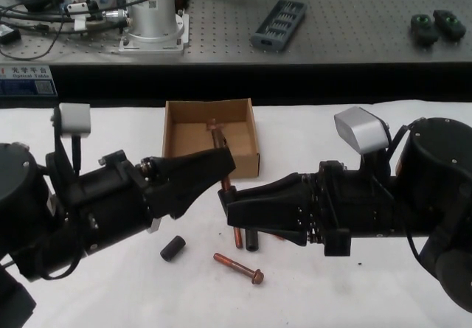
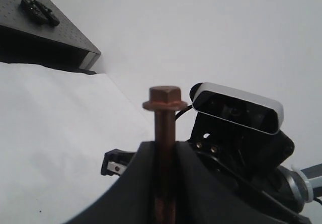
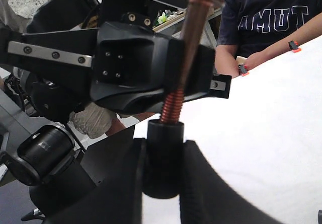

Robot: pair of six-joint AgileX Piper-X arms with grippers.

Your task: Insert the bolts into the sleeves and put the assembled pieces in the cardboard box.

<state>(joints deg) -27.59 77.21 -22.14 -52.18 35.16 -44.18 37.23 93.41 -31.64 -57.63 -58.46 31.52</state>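
- Copper-coloured, the bolt (image 2: pixel 163 114) stands clamped between the two fingers (image 2: pixel 136 178) of the left gripper (image 2: pixel 163 148), with its flanged hexagonal head sticking up above them.
- From the right wrist view, the bolt's threaded end points straight down at the mouth of a black sleeve (image 3: pixel 162 158). It seems to be just entering, though it may only be touching the rim.
- That sleeve is held upright by the right gripper (image 3: pixel 162 144), which is closed on it with a finger on either side.
- In the high view the two grippers meet tip to tip over the middle of the white cloth (image 1: pixel 354 284), the left arm coming in from the left and the right arm from the right.
- Just beyond them, on the far side, the cardboard box (image 1: pixel 243 162) stands with its top open.
- On the cloth under the right gripper, a second bolt (image 1: pixel 237 236) and a second sleeve (image 1: pixel 252 239) lie just beside each other.
- Nearer, a third bolt (image 1: pixel 237 267) lies alone.
- To its left, a third sleeve (image 1: pixel 172 248) lies below the left gripper.
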